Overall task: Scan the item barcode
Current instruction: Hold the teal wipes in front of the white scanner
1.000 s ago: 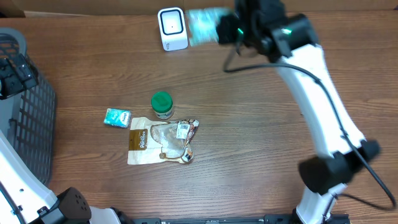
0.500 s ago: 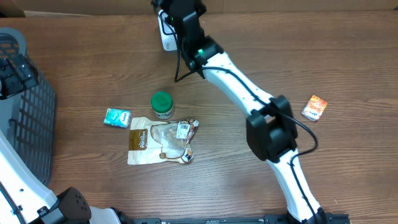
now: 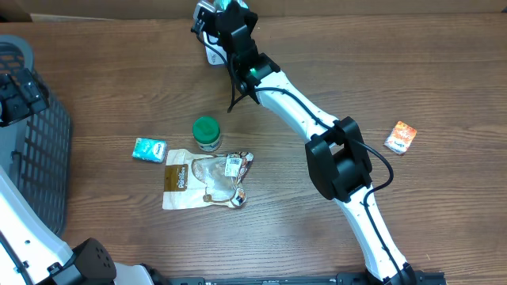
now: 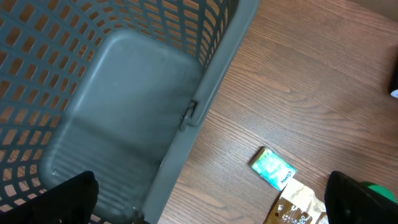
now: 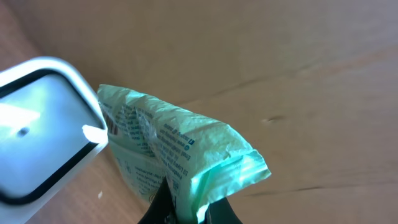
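Brown wood-grain table (image 3: 119, 87) with a cardboard wall along its far edge; both arms are mine.

(a) Right gripper (image 5: 181, 210): jaws pressed together, pinching the lower edge of a pale green packet (image 5: 180, 146), the item to be scanned. The packet stands up from my fingers, crumpled, with its printed side turned toward the white scanner (image 5: 37, 124), which sits just beside it at the far edge of the table. Whether packet and scanner touch cannot be told.

(b) Left gripper (image 4: 214, 202): jaws spread wide and holding nothing, hanging over the rim of a grey basket (image 4: 124, 93). Lattice walls and a smooth floor panel are all that shows inside the basket.

(c) Loose goods on the table, well apart from my right gripper and back toward my bases: a jar with a green lid (image 3: 207, 133), lid on, contents not visible; a small teal packet (image 3: 149, 150); a brown pouch (image 3: 202, 180) with a clear window, lying flat just beside the jar. An orange packet (image 3: 401, 137) lies alone, well off to the right of my right arm.
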